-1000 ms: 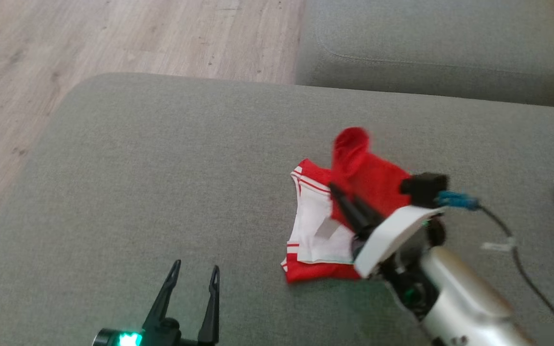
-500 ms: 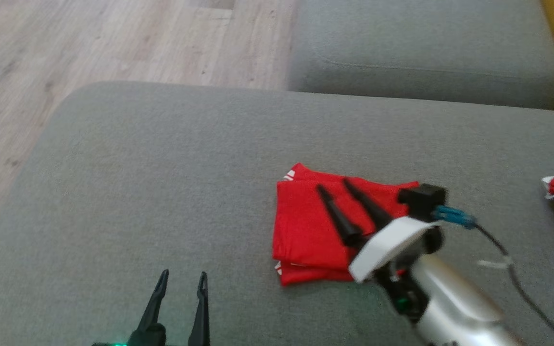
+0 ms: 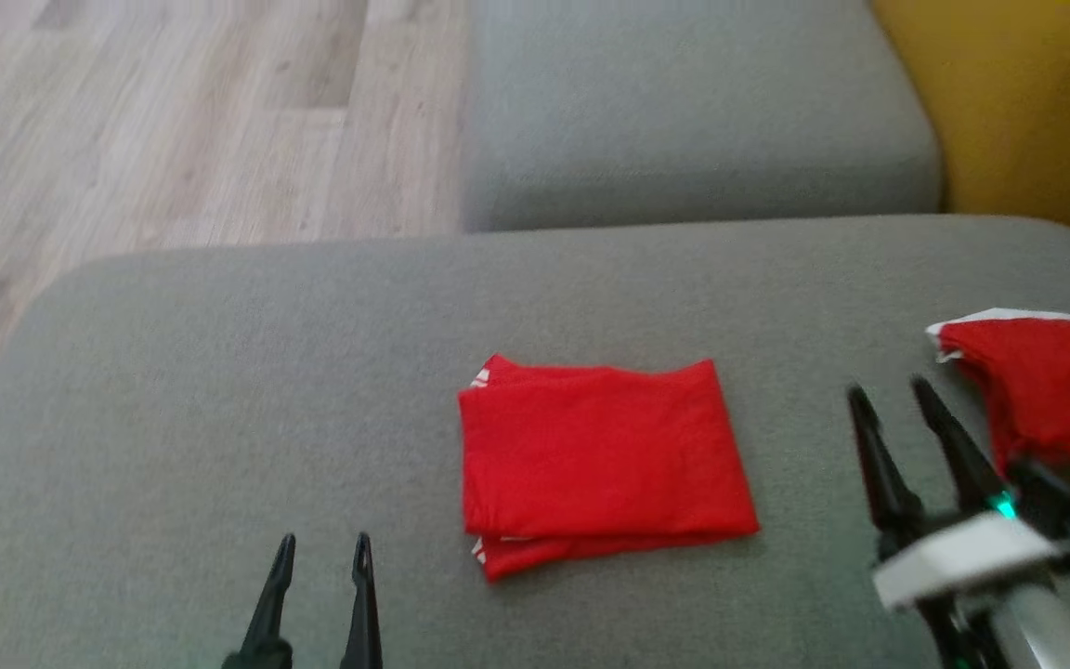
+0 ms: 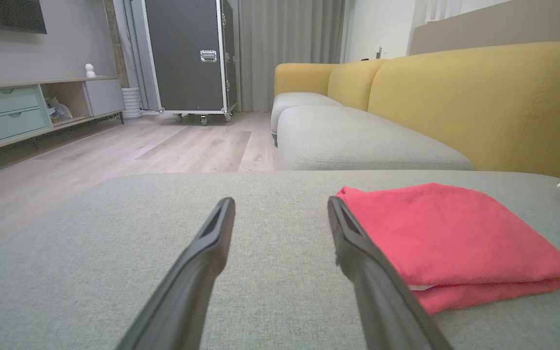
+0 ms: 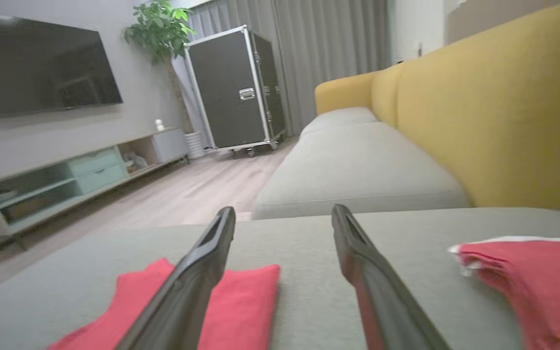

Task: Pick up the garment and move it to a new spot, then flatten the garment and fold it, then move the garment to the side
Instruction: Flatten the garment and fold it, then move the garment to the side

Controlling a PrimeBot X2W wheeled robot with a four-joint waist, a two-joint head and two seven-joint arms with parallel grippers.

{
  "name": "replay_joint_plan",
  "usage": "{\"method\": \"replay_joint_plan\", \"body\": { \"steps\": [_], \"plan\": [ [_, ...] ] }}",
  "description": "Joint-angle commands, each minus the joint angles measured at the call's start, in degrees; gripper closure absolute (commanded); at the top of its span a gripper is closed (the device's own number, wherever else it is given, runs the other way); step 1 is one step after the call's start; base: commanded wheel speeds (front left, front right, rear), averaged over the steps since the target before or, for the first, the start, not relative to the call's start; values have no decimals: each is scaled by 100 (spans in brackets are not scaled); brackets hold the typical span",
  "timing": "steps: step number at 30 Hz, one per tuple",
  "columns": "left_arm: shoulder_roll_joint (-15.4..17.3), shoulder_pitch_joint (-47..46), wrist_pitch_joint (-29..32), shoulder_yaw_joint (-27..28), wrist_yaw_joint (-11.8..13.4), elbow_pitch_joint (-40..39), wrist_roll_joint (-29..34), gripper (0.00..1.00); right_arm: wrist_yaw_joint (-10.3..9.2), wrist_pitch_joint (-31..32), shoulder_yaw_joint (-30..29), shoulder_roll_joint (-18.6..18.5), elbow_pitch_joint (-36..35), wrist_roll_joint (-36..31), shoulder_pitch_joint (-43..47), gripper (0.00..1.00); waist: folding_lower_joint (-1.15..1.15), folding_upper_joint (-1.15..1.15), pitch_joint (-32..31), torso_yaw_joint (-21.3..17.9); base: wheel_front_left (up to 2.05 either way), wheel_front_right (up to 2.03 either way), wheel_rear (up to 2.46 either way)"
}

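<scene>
Grey sofa cushion (image 3: 219,390) fills the foreground, with pale wood floor (image 3: 126,121) beyond its far left corner and a yellow backrest (image 3: 1009,93) past its far right. On it, about midway between the left and right edges and somewhat toward the near edge, lies the folded red garment (image 3: 605,460), a neat rectangle with white trim (image 3: 481,376) peeking out at its left corners. The fold looks finished, so the shift to the side is likely what remains. A pinch that catches only the top layer would peel the stack open, and dragging it across the textured cushion could slew the layers. A second red garment (image 3: 1046,400) at the right edge, loosely heaped, sits close to the right jaws and could be taken by mistake. Both pairs of jaws stand apart and hold nothing. The left jaws hover at the near edge, the garment just beside them to the right; the right jaws point between the two red pieces, clear of the folded one.
</scene>
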Motion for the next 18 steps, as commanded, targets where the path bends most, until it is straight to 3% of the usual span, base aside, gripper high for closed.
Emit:
{"method": "replay_joint_plan", "body": {
  "steps": [1, 8, 18],
  "plan": [
    [-65, -48, -55, 248, -32, -196, 1, 0, -4, -75, -144, -7, -307, -310, 166, 0, 0, 0, -128, -110, 0, 0, 0],
    [-100, 265, -55, 436, -58, -266, 58, 0, -4, -77, -728, 449, -841, -1281, 1409, 0, 0, 0, -292, -240, 0, 0, 0],
    [-153, 491, -55, 664, -65, -238, 20, 0, -4, -77, -783, 566, -912, -1482, 1609, 0, 0, 0, -345, -358, 0, 0, 0]
  ]
}}
